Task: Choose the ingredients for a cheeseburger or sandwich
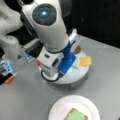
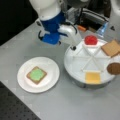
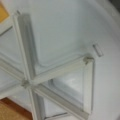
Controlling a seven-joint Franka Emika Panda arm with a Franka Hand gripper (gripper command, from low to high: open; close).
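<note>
Soft blur throughout; even overhead light, faint shadows.

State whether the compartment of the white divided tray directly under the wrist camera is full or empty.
Empty: in the wrist view the compartment of the white divided tray shows only bare white floor between its ridges.

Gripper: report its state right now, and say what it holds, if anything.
Gripper: over the rim of the white divided tray, near the red disc; open or closed cannot be told, and nothing shows in its grasp.
</note>
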